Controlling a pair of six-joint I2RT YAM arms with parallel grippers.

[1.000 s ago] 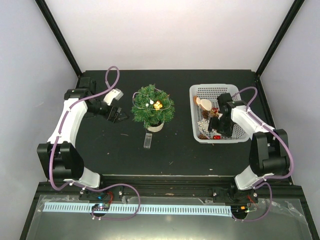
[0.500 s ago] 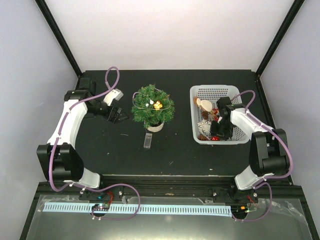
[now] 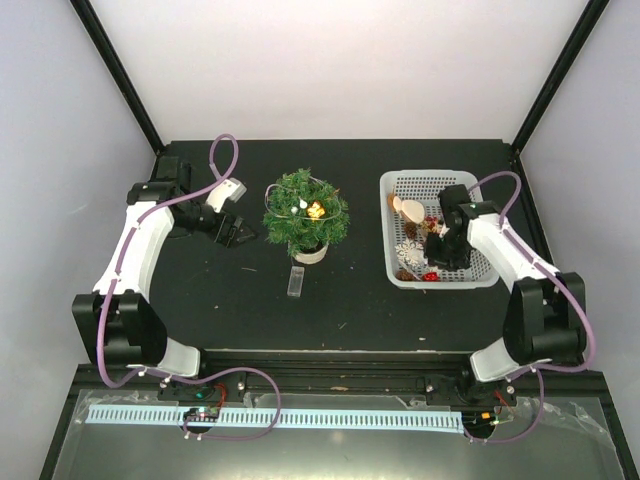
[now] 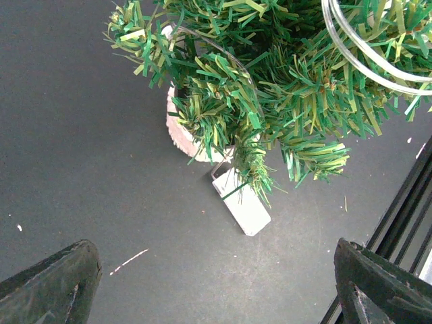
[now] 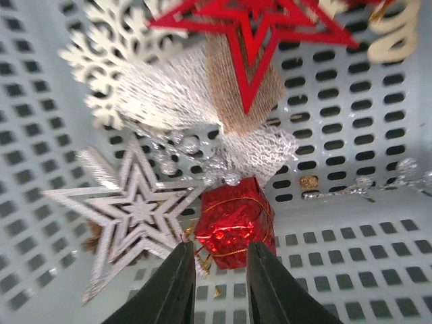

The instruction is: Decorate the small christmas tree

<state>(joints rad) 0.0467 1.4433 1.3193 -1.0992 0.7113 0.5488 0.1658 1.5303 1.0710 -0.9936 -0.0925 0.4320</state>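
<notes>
The small christmas tree (image 3: 305, 215) stands mid-table on its beige base (image 4: 179, 131); its dark green branches (image 4: 270, 81) carry a clear wire loop and a lit gold ornament. My left gripper (image 3: 238, 232) hovers just left of the tree, open and empty, its fingers (image 4: 54, 283) wide apart. My right gripper (image 3: 437, 258) reaches down into the white basket (image 3: 430, 176). Its jaws have narrowed above a shiny red gift box ornament (image 5: 236, 216) tied with gold thread.
A small white tag (image 3: 295, 281) lies on the black table in front of the tree. In the basket lie a red star (image 5: 256, 27), a silver star (image 5: 135, 209), a white snowflake (image 5: 101, 47), burlap and mesh pieces. The basket wall (image 5: 351, 270) is close under the fingers.
My right gripper has closed further above the red gift box, rising a little. The left arm has hardly moved.
</notes>
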